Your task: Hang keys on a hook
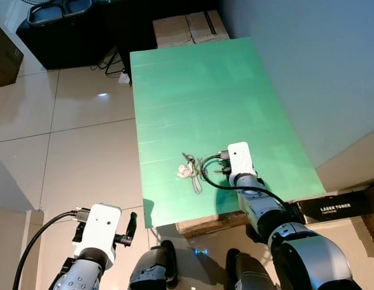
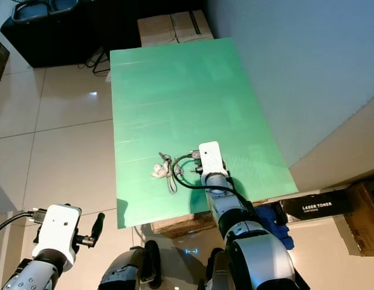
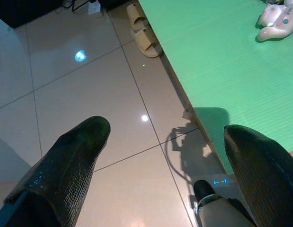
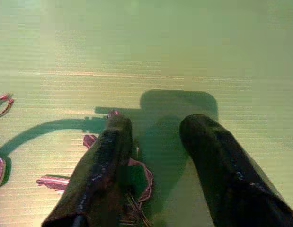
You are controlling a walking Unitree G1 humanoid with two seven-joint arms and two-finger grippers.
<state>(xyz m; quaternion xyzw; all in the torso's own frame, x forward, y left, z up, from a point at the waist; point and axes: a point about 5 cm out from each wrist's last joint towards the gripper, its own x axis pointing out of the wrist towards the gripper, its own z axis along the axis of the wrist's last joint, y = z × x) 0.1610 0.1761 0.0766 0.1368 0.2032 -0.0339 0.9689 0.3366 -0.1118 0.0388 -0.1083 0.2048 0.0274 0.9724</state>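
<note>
On the green counter (image 1: 205, 84): the keys (image 1: 191, 169) lie in a loose bunch near the front edge, with a pale soft charm attached to them.
Right gripper (image 4: 155, 142): low over the counter at the keys, fingers apart; one finger (image 4: 101, 170) lies over part of the bunch, the other (image 4: 222, 165) on bare green beside it. They are not clamped on anything yet.
Left gripper (image 3: 165, 156): idle over the tiled floor (image 1: 84, 139) beside the counter, fingers spread wide and holding nothing.
Hook: none can be made out; a plain grey wall (image 1: 319, 60) stands past the counter.
Done so far: the reach to the keys, by my reading.
Left to do: closing on the keys, lifting them, finding the hook and hanging them, so most of the task remains.
Slippers (image 3: 144, 30): on the floor by the counter's edge.
</note>
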